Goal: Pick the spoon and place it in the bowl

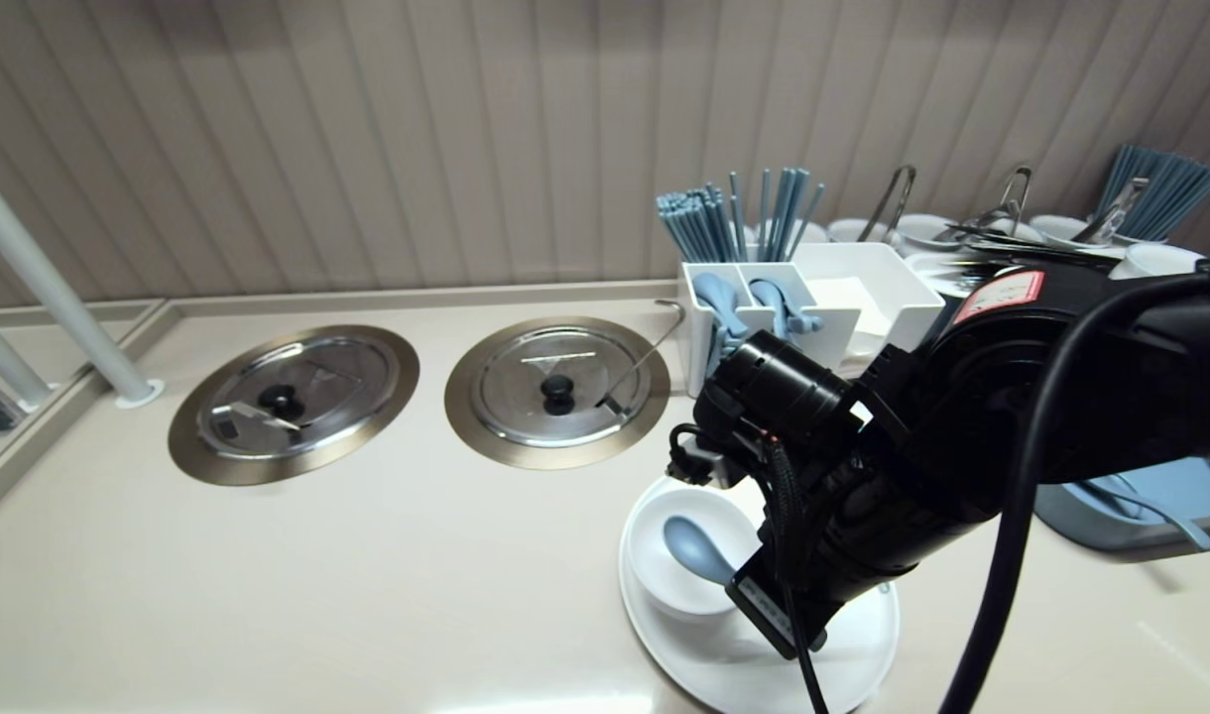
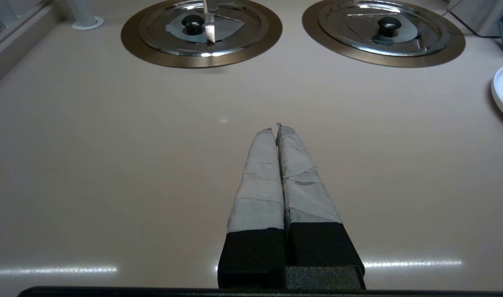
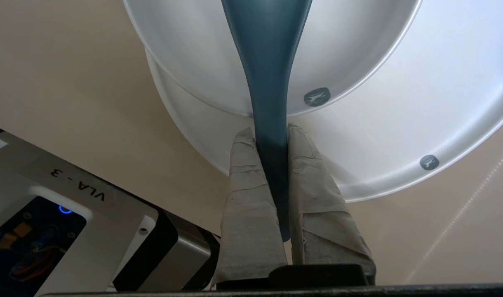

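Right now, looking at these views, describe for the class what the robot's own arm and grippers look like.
The right arm is bulky, glossy black, with rounded housings, a red label and a thick black cable alongside. The left gripper and right gripper each have two long tapering fingers wrapped in wrinkled pale tape, on black bases.

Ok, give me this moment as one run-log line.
right gripper: shut on blue spoon | scoop in white bowl, on plate | left gripper: shut, empty, over counter
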Motion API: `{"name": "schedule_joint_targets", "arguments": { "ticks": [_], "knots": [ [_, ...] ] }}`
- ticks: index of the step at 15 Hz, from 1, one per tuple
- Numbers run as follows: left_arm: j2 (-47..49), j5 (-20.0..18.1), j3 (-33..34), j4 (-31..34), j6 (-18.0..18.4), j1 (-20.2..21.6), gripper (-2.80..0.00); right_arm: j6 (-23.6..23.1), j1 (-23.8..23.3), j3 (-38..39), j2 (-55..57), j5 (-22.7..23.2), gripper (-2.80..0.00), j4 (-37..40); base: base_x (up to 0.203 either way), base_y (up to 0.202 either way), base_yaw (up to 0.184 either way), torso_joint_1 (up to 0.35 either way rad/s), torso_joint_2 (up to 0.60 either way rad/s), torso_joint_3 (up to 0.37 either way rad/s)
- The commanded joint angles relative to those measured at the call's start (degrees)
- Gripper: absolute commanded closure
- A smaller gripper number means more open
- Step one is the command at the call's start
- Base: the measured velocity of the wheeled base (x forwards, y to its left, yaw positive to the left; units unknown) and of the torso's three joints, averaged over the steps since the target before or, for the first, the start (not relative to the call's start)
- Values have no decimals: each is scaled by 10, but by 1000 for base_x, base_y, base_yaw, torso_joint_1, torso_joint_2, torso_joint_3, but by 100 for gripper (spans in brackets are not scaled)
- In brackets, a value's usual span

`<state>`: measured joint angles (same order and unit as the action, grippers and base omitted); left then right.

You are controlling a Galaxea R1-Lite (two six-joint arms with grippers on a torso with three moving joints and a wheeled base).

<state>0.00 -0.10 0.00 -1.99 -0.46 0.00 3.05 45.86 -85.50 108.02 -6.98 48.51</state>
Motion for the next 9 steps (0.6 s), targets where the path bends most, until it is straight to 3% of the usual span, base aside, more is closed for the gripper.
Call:
{"name": "schedule_joint_targets", "arguments": {
  "ticks": [1,2,3,9],
  "knots": [
    [0,0,4,0,0,0,0,0,0,0,2,-1,0,3,0,0,0,0,0,0],
    [0,0,4,0,-1,0,0,0,0,0,1,-1,0,3,0,0,0,0,0,0],
    [0,0,4,0,-1,0,0,0,0,1,-1,-1,-280,3,0,0,0,0,0,0],
    [0,0,4,0,-1,0,0,3,2,-6,-3,-2,-280,1,0,0,0,0,0,0]
  ]
}}
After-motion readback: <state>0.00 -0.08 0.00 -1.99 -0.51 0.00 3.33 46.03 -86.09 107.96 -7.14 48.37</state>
